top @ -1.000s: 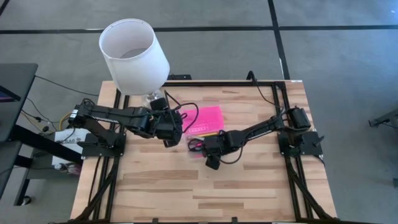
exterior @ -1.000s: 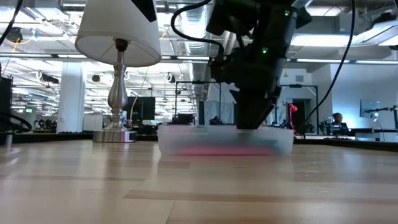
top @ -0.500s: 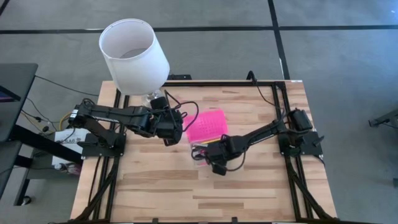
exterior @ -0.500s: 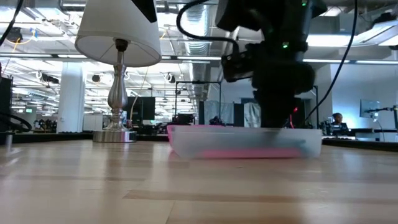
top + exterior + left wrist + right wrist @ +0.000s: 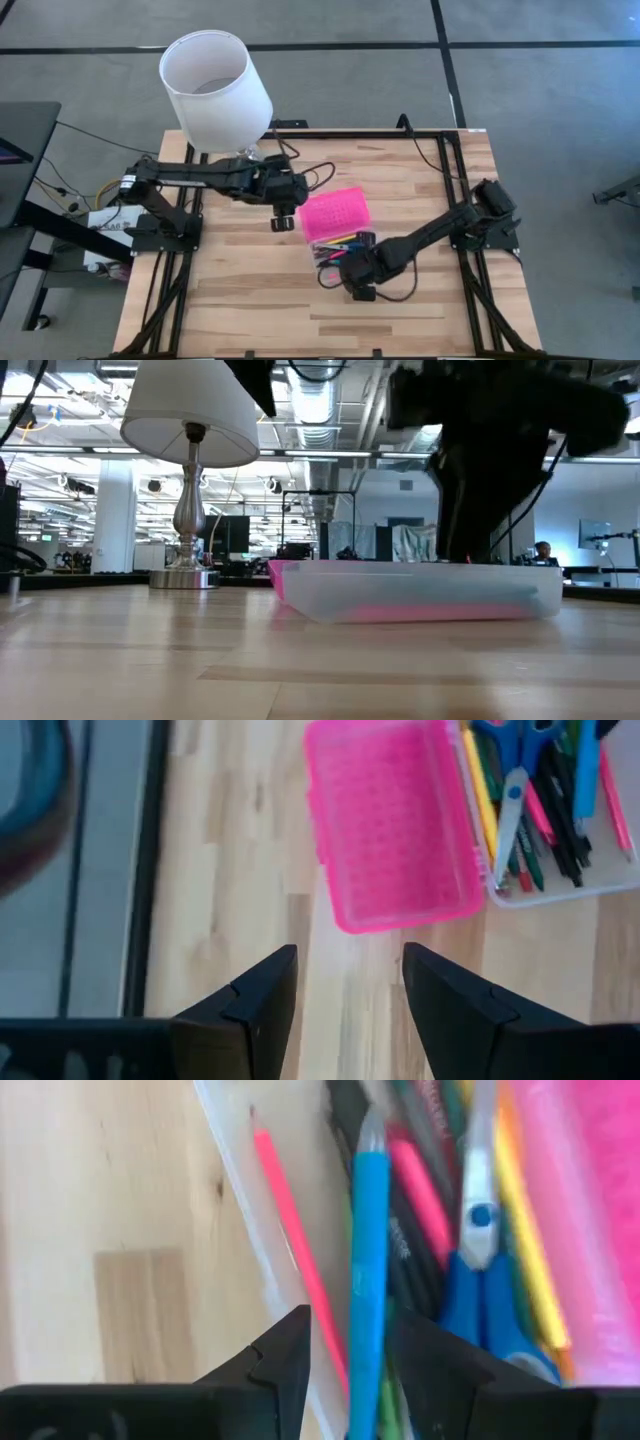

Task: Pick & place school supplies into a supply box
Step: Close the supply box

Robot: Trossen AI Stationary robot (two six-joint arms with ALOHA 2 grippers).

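Observation:
The supply box lies open on the table. Its pink ribbed lid (image 5: 335, 212) is folded back flat, and beside it is the clear tray (image 5: 338, 246). In the tray lie pens, pencils (image 5: 540, 810) and blue-handled scissors (image 5: 480, 1270). My right gripper (image 5: 345, 266) is just above the open tray. My left gripper (image 5: 283, 218) hangs open over bare wood, just left of the lid (image 5: 395, 820), with nothing between its fingers (image 5: 350, 990). My right gripper (image 5: 348, 1370) hovers over the tray's pens. A pink pencil (image 5: 300, 1260) and a blue pen (image 5: 368, 1250) lie below the gap. The fingers point steeply down. The box sits flat on the table (image 5: 420, 595).
A lamp with a big white shade (image 5: 215, 85) and a metal foot (image 5: 185, 575) stands at the table's far left corner, close behind my left arm. Bare wood (image 5: 260, 300) lies toward the near edge. Black frame rails run along both table sides.
My right gripper has moved toward the table's near edge and rolled. The open box has gone with it, sliding toward the near edge and turning about while staying flat. My left gripper has swung a little to the right and turned at the wrist, still open.

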